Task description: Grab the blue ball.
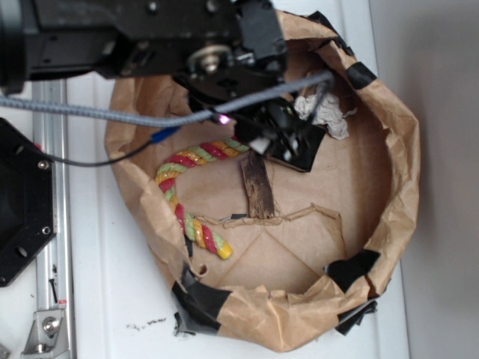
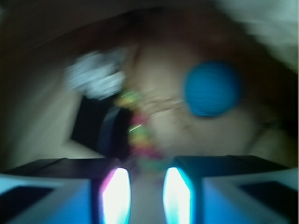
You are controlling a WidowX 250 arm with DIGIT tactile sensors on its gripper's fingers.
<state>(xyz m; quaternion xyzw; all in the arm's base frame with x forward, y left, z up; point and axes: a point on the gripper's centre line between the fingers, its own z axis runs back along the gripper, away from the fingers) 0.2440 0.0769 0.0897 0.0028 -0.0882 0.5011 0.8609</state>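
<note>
Exterior view: arm [image 1: 142, 34] enters from the upper left and covers the far-left part of a brown paper basket [image 1: 389, 194] patched with black tape [image 1: 200, 299]. Gripper [image 1: 258, 131] sits low over the basket's far side, its tips lost among dark parts and a grey cable [image 1: 112, 116]. A small sliver of blue [image 1: 165, 134] shows under the cable at the left rim; too little is seen to say what it is.

Inside the basket: a red, yellow and green rope [image 1: 187, 194] curves along the left, a dark wood strip [image 1: 257, 187] lies near the middle, a glossy black pad [image 1: 299, 146] is just right of the gripper, and crumpled white paper [image 1: 325, 112] lies at the far right, partly behind the cable.

Wrist view, heavily blurred: ball [image 2: 212, 88] sits far and to the right on the paper floor, apart from the fingers [image 2: 117, 193]. The two fingers glow at the near edge with a narrow gap between them and nothing in it. The rope [image 2: 140, 126] is a smear of colour at centre; a white blur [image 2: 96, 74] lies far left beside a dark patch [image 2: 100, 128].
</note>
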